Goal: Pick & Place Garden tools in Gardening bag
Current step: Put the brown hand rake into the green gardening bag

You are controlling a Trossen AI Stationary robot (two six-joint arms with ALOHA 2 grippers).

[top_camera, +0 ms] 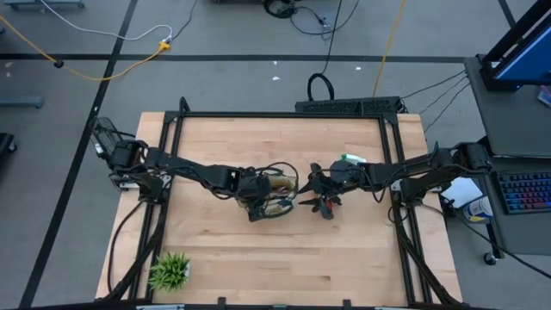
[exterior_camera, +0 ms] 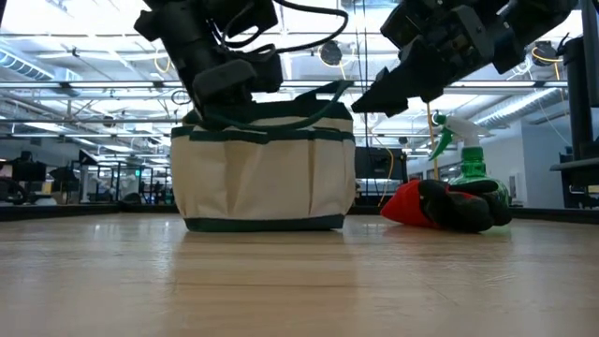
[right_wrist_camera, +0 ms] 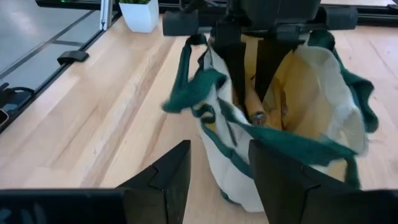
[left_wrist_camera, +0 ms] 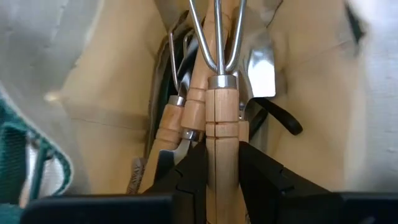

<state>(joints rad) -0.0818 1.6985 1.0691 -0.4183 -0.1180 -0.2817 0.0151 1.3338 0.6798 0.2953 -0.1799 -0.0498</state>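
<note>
The cream gardening bag (top_camera: 277,195) with green trim stands upright on its base mid-table (exterior_camera: 267,173). My left gripper (left_wrist_camera: 222,180) reaches into its open top from above, shut on a wooden-handled rake (left_wrist_camera: 221,74). Inside the bag lie a trowel blade (left_wrist_camera: 261,71), another wooden handle (left_wrist_camera: 171,121) and a black handle (left_wrist_camera: 280,118). My right gripper (right_wrist_camera: 217,180) hovers open just right of the bag, touching nothing. Red-and-black gloves (exterior_camera: 440,206) and a green spray bottle (exterior_camera: 473,159) rest on the table to the right. My left gripper pinches the rake's wooden handle (left_wrist_camera: 222,155) between its two fingers, a little behind the metal collar. The fingers slant steeply down from above, and the handle runs along them. The tines point down into the bag; where they end is hidden.
A small potted plant (top_camera: 170,271) stands at the near left corner. The gloves (top_camera: 325,207) lie right below my right gripper, and the spray bottle (top_camera: 351,159) is toward the far right. The near half of the table shows bare wood.
</note>
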